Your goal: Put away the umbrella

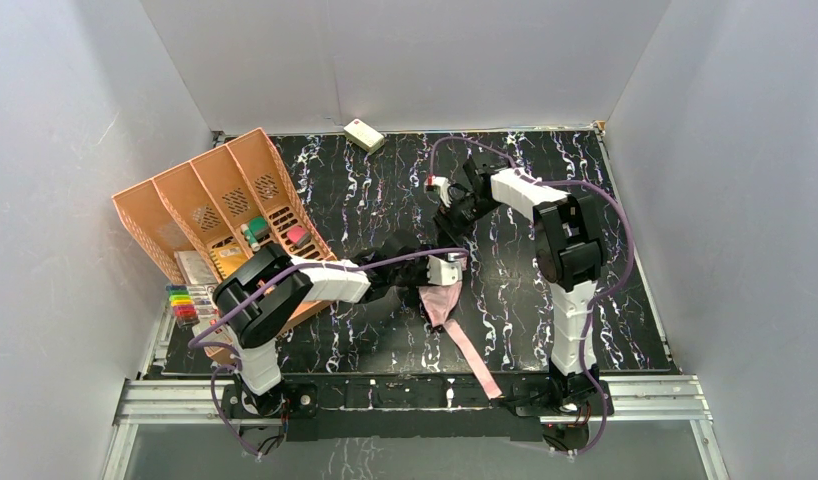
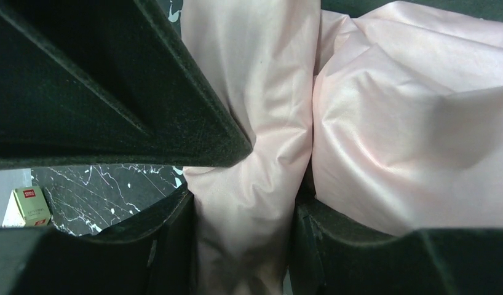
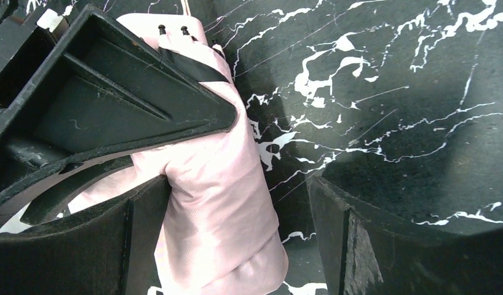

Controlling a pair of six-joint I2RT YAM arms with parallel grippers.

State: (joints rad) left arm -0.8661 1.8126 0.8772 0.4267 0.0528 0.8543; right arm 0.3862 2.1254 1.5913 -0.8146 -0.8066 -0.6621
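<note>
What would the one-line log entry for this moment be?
left hand: gripping umbrella fabric | right hand: open, umbrella between fingers | umbrella: at table centre, not stowed

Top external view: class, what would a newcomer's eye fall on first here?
A shiny pink folding umbrella lies in the middle of the black marbled table, strap trailing toward the near edge. The left gripper is shut on its fabric; the right gripper stands open around more fabric. An orange slotted plastic organiser sits at the left.
</note>
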